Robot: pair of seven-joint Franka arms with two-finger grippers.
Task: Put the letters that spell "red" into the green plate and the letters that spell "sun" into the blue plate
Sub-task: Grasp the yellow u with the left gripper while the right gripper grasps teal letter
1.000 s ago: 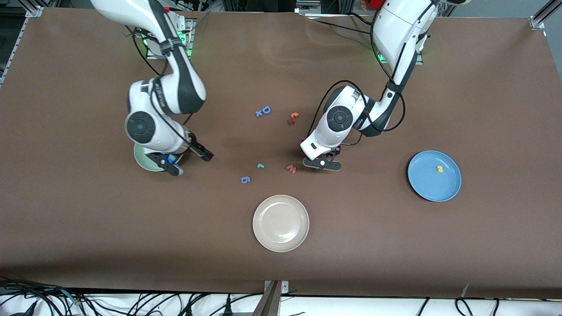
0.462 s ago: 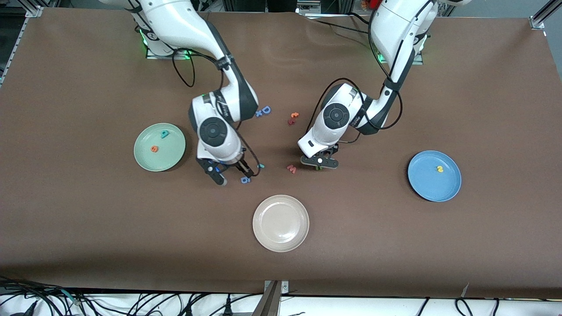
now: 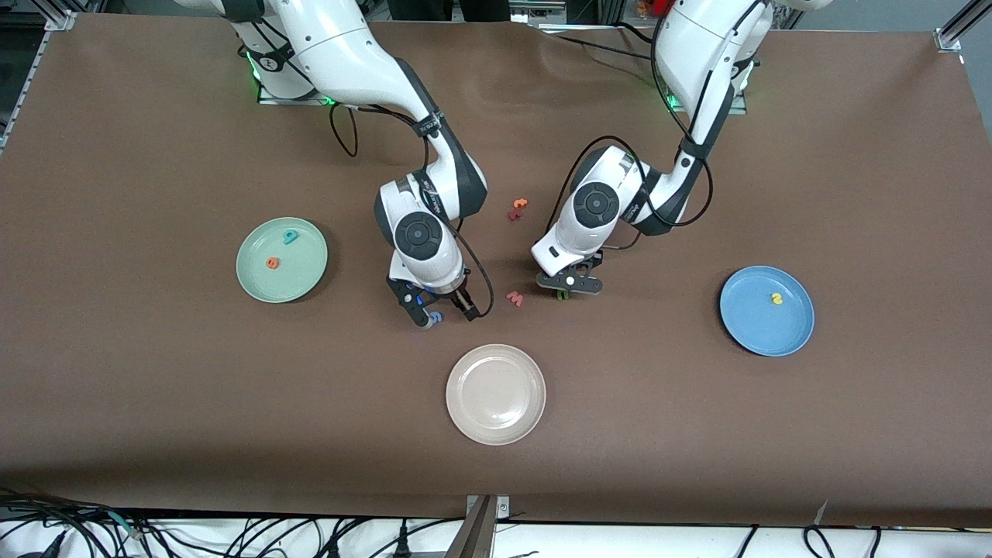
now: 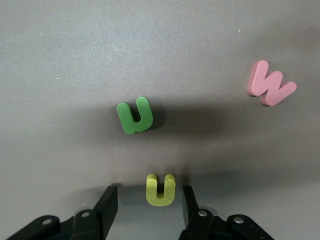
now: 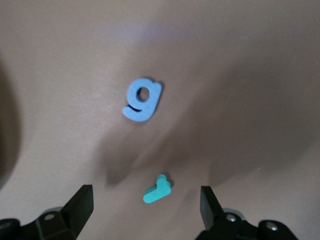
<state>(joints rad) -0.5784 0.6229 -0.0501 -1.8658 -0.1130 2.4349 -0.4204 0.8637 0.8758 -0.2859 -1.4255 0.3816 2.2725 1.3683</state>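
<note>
Near the bench's middle, our left gripper (image 4: 150, 212) straddles the yellow "u" (image 4: 160, 189), our right gripper (image 5: 147, 212) the teal "r" (image 5: 157, 189), jaws spread; next we lower and pinch.

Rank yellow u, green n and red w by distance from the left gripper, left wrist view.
Left gripper, fingers open:
1. Yellow u, on the table between the fingers.
2. Green n, just past the u, clear of the fingers.
3. Red w, farthest, off to one side, toward the right arm's end.
</note>
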